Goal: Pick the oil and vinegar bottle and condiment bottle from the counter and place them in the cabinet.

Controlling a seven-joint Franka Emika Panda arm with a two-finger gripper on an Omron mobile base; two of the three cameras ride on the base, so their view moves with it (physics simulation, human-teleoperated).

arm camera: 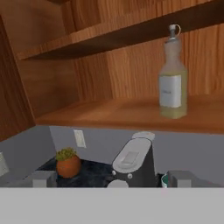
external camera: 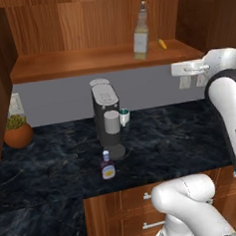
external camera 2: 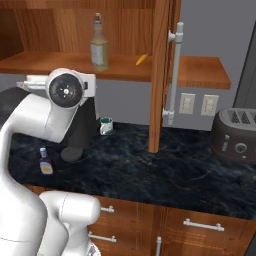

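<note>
The tall clear glass oil and vinegar bottle (external camera: 140,32), filled with pale yellow liquid and ending in a narrow neck with a grey pourer top, stands upright on the wide shelf of the brown wood-grain cabinet (external camera: 76,63). A white label shows on its side in the hand view (arm camera: 172,76). Near it on the same shelf lies a small yellow, elongated item (external camera: 162,43), too small to identify.

Below, on the dark black-blue marbled stone table (external camera: 181,135), the small squat dark purple-brown condiment bottle (external camera: 108,165) with its white cap and light label stands upright, just in front of the round base of a grey and black coffee machine (external camera: 108,118). A small white and teal mug (external camera: 124,117) sits beside the machine, touching or nearly so. At the table's far left is a round terracotta pot with a green plant (external camera: 17,132). A dark, rounded toaster (external camera 2: 235,135) rests at the right end of the table, well apart from the bottles.

The white end effector (external camera: 189,68) hangs at about shelf-edge height, clear of both bottles and holding nothing. In the hand view its two grey fingertips (arm camera: 42,178) stand wide apart at the lower corners, so the jaws are spread.

Wooden drawers with metal bar handles (external camera 2: 202,225) sit under the stone top.
</note>
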